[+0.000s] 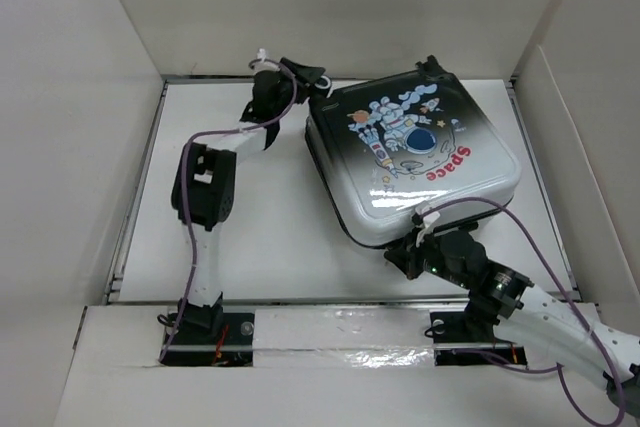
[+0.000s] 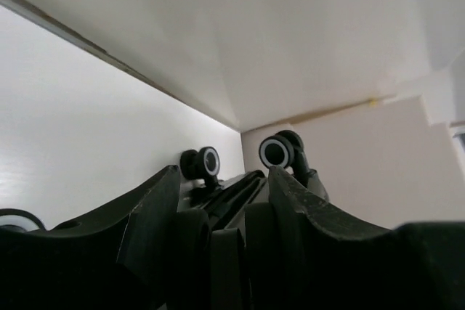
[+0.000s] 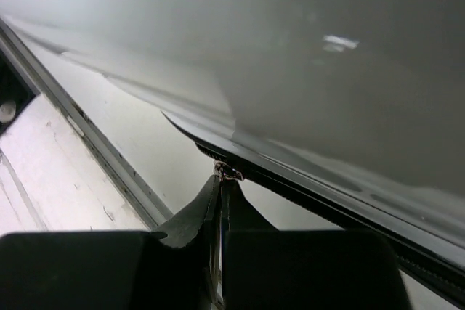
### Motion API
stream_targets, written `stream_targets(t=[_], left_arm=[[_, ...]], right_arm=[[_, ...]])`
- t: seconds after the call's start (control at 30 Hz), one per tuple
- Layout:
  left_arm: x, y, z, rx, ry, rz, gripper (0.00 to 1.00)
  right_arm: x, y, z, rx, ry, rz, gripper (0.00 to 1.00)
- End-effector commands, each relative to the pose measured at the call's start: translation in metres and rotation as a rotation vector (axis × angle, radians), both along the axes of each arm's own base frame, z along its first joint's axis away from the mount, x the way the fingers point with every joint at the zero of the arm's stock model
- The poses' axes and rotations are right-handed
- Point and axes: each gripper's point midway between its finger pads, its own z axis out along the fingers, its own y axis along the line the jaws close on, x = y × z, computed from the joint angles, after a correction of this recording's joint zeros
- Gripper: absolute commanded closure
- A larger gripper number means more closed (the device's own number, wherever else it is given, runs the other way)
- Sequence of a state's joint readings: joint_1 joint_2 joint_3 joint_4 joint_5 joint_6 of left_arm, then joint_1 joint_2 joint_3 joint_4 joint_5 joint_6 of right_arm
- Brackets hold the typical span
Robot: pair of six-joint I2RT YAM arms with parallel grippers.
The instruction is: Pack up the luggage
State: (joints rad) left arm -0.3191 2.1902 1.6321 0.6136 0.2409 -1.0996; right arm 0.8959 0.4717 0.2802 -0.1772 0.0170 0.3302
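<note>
Lying closed on desk (image 1: 270, 227): one suitcase (image 1: 415, 162); three wheels (image 2: 276, 152) visible; right tool (image 3: 220, 183) pinched on zipper pull (image 3: 228, 172); left tool (image 2: 224, 176) narrow astride suitcase, grip unclear.

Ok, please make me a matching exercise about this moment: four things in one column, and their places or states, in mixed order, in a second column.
Column one:
1. luggage
2. left gripper
3. right gripper
4. caster wheels

Column two:
A. fingers pinched on a small metal piece
B. lying flat, astronaut picture up
C. black with a white ring
D. at the far-left corner of the luggage

Pairs: 1-B, 2-D, 3-A, 4-C.
</note>
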Motion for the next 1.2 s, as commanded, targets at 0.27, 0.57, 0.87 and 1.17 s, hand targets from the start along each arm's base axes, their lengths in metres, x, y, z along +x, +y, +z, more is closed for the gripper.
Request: stream_targets(t=[0.27,0.57,0.87,1.17], left_arm=[[-0.136,0.148,-0.029,0.02,-0.022,0.264,1.0],[-0.232,0.161,0.004,0.137,-0.098,0.35,1.0],[-0.2,0.186,0.065,0.132,-0.14,0.452,1.0],[-0.196,0.206,0.012,0.2,0.045,0.529,0.4]], right_arm=[[0.102,0.005,0.111,0.127,-0.234,-0.084,1.0],[0.146,0.007,0.136,0.133,-0.245,-0.026,1.0],[0.04,0.015,0.024,0.182,-0.014,-0.062,1.0],[0.067,-0.001,0.062,0.08,-0.133,-0.078,1.0]])
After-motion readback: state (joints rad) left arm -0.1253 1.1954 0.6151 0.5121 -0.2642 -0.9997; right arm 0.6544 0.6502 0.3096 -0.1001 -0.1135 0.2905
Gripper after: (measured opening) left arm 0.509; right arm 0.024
